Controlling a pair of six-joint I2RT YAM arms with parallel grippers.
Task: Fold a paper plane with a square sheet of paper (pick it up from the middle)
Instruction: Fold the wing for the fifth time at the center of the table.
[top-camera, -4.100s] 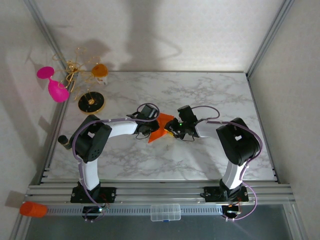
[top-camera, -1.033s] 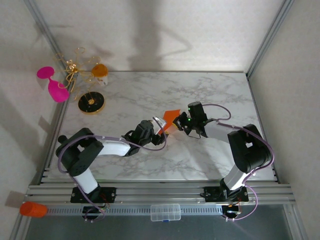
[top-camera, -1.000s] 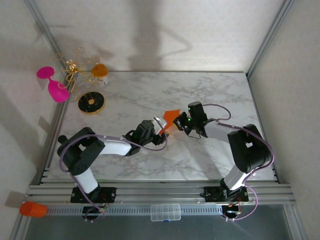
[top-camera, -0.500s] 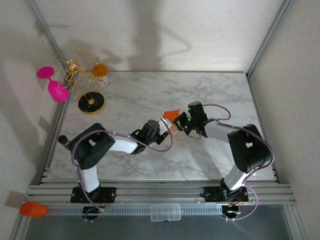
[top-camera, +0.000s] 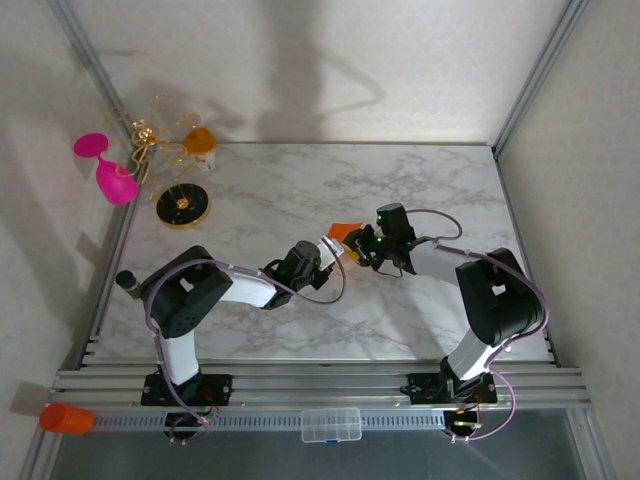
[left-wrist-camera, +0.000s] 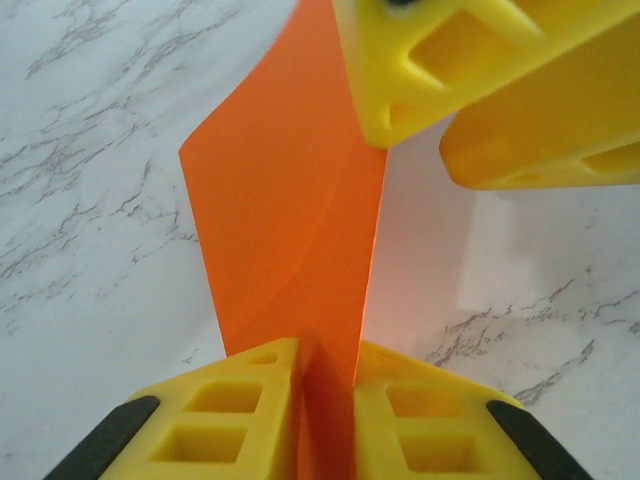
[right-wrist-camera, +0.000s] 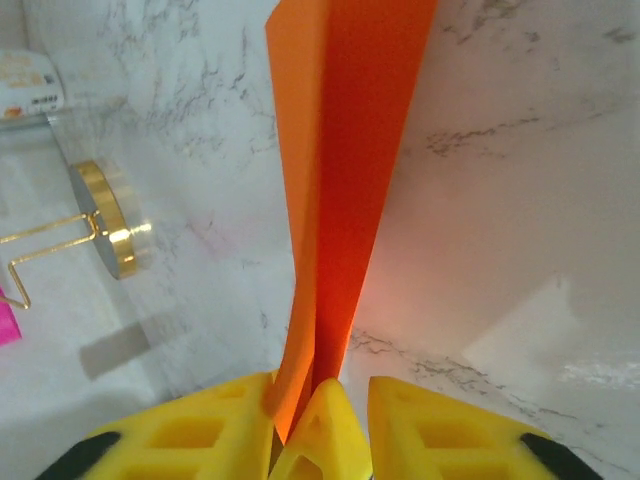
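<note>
The square sheet of paper (top-camera: 347, 231) is bright orange and folded into a narrow creased shape. It stands on edge above the marble table (top-camera: 420, 190), between the two grippers. My left gripper (top-camera: 332, 250) is shut on its near end, and the orange fold (left-wrist-camera: 290, 220) fills the slit between the yellow fingers (left-wrist-camera: 250, 400) of that gripper (left-wrist-camera: 327, 375). My right gripper (top-camera: 359, 243) meets the paper from the right, with its fingers (left-wrist-camera: 430, 70) showing at the far end. In the right wrist view its jaws (right-wrist-camera: 320, 390) stand apart. The paper (right-wrist-camera: 345, 150) leans on the left finger (right-wrist-camera: 200, 430).
At the table's far left corner are a pink goblet (top-camera: 105, 165), a gold wire stand on a black disc (top-camera: 183, 205) and a small orange-and-white cup (top-camera: 200, 140). An orange cylinder (top-camera: 65, 418) and a clear box (top-camera: 330, 425) rest on the front rail.
My left gripper has slid slightly right and is still closed on the paper. The right gripper's jaws are still parted. The paper sits slightly higher.
</note>
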